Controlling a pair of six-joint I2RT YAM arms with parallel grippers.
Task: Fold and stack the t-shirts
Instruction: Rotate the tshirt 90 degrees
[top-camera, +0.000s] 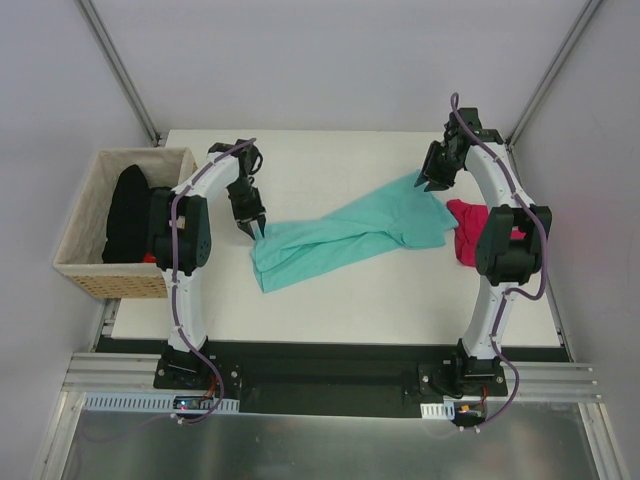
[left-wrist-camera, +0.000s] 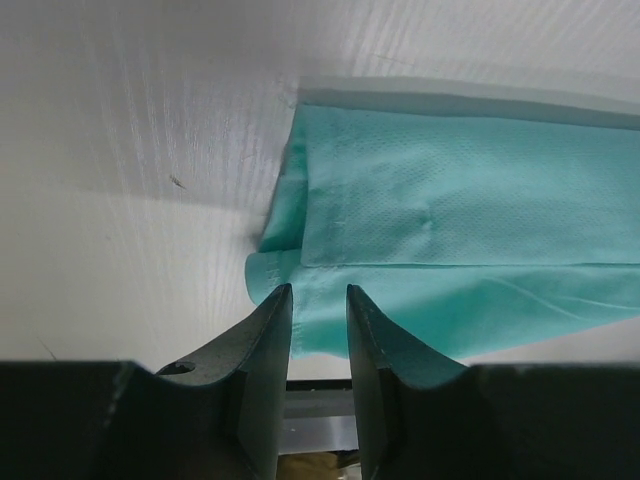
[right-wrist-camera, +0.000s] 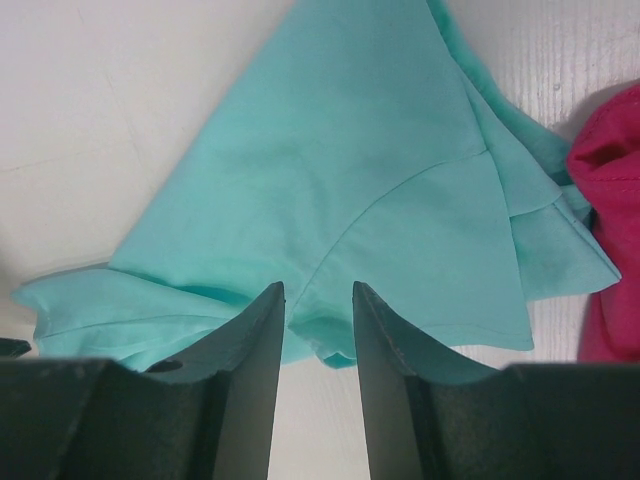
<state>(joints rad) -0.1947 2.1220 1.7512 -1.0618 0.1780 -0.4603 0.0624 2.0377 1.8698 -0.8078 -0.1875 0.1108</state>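
A teal t-shirt (top-camera: 350, 235) lies crumpled in a long diagonal band across the white table (top-camera: 330, 300). My left gripper (top-camera: 252, 228) is open at its near-left end; in the left wrist view the gripper (left-wrist-camera: 318, 290) has the shirt's hemmed edge (left-wrist-camera: 470, 220) just past the tips. My right gripper (top-camera: 425, 185) is open at the shirt's far-right end; in the right wrist view the gripper (right-wrist-camera: 318, 288) straddles a small fold of the teal cloth (right-wrist-camera: 350, 150). A pink t-shirt (top-camera: 468, 232) lies bunched on the table to the right, also showing in the right wrist view (right-wrist-camera: 610, 200).
A wicker basket (top-camera: 110, 285) stands off the table's left edge, holding black clothing (top-camera: 128, 210) and a bit of red cloth (top-camera: 150, 257). Grey walls enclose the table at the back and sides.
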